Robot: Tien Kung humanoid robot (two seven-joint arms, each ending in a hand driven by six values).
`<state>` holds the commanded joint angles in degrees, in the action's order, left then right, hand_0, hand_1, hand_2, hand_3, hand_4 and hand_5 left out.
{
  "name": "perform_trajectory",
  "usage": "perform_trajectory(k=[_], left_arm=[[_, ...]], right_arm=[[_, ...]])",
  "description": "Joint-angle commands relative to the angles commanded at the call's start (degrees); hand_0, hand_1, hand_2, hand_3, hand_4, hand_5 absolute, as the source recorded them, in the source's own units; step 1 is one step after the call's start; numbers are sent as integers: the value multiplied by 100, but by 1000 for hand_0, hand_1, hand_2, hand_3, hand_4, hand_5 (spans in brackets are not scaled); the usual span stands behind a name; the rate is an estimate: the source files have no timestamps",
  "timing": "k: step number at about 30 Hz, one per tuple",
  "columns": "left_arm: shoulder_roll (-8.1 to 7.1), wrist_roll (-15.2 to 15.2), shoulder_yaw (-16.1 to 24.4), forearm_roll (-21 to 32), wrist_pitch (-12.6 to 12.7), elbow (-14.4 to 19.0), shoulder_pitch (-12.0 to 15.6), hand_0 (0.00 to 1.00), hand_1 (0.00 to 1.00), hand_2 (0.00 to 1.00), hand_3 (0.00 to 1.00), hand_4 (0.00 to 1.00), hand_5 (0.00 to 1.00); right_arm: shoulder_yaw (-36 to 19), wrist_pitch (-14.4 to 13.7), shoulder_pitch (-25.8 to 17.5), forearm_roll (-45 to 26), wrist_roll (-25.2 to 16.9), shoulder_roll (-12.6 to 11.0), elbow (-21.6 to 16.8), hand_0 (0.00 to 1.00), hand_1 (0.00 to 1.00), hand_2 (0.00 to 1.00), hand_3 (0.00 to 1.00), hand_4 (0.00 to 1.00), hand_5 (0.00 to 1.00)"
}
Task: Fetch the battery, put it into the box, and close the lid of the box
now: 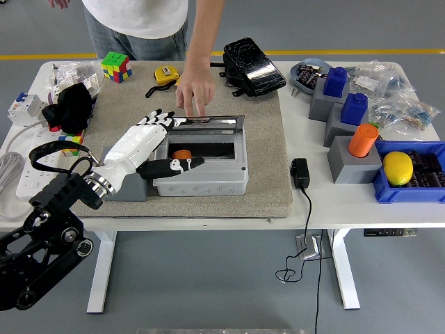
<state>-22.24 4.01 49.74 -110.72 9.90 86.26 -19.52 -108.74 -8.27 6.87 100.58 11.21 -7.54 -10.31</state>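
On the beige mat (pixel 268 174) at the middle of the white worktop (pixel 348 198) stands the grey box (pixel 201 182), its clear lid (pixel 208 122) raised toward the far side and not yet shut. Inside the open compartment a small orange object shows, which I take to be the battery (pixel 182 154); it lies near the left end of the dark interior, so the fetching and placing steps look done.

The robot's left hand (pixel 156 136) reaches in from the left over the box. Its fingers (pixel 158 117) are spread and extended toward the left end of the lid's upper edge, while the thumb (pixel 182 165) stretches out across the box's front rim. It grasps nothing; whether the fingertips actually touch the lid I cannot tell. The right arm is out of view.

A person stands at the far side, and the person's hand (pixel 195 94) hangs just above the far edge of the lid, fingertips pointing down close to it; contact is unclear.

What is left, by my judgement, is the closing: the lid must be swung down toward the near side until it sits flat over the compartment. The thumb lying over the front rim would sit in the lid's path and may need to clear first.
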Motion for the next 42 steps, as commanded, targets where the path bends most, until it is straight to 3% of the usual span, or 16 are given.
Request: perform_trajectory(k=[7,16,25,36,42], left_arm=[[-146,-21,-191,93,33,115,97,998,962,893,901,998,998],[-113,-43,-191,94,60,165,15,998,957,889,902,998,998],[-490,-143,-916,525,118,269,20,998,956,892,903,998,998],[-376,-248,-618,389,297,282,-144,997,957,895,904,998,998],[-176,-347,-364,364,381,69,-185,994,956,896,904,998,998]], right_arm=[[-20,-4,-9,10,11,-10,0,842,846,811,861,998,998],[25,-5,7,-30,-2,-11,0,842,847,811,860,998,998],[-19,-5,-18,3,15,-17,0,842,846,811,860,998,998],[46,-5,7,-45,6,-20,0,841,846,811,860,998,998],[49,-3,-2,-43,10,1,0,842,846,811,859,998,998]])
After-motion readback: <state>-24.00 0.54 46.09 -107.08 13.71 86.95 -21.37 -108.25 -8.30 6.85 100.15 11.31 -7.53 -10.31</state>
